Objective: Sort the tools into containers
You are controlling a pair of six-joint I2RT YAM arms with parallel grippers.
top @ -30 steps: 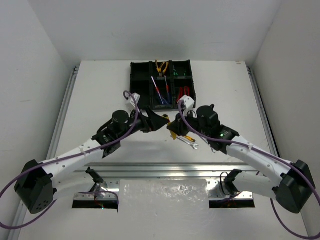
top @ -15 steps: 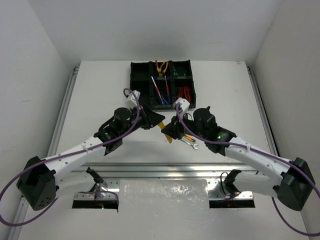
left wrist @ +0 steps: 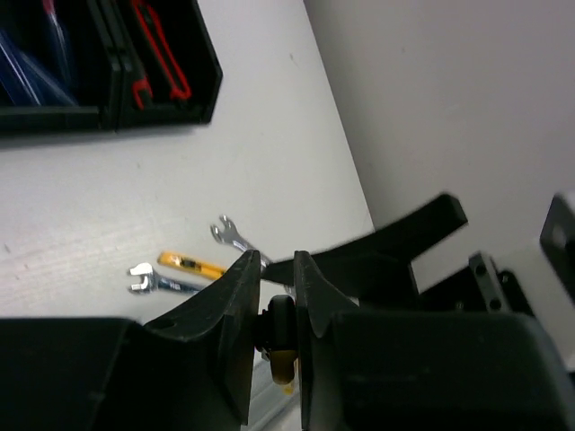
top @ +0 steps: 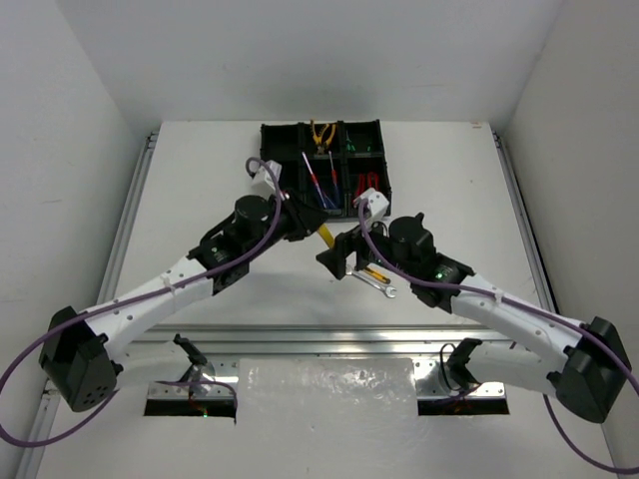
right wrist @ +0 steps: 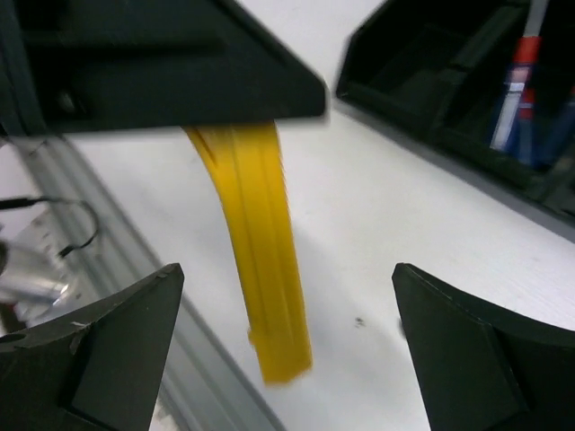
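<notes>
My left gripper (top: 312,229) is shut on the head end of a yellow-handled tool (top: 326,237), held just in front of the black compartment tray (top: 275,170). In the left wrist view the fingers clamp the tool's black-and-yellow part. The yellow handle (right wrist: 260,269) hangs down between the fingers of my right gripper (right wrist: 286,274), which stands wide open and does not touch it. In the top view the right gripper (top: 336,261) sits just below the tool. Two silver wrenches (top: 379,282) and a small yellow-handled tool (left wrist: 190,264) lie on the table.
The tray holds yellow pliers (top: 321,133), blue and red screwdrivers (top: 319,186), red-handled cutters (top: 367,185) and small green-tipped tools (top: 364,150). A metal rail (top: 329,344) runs along the near table edge. White walls close in both sides.
The left gripper shut on the tool; the right gripper then opened and let go of the handle. The left arm has carried the tool toward the tray.
</notes>
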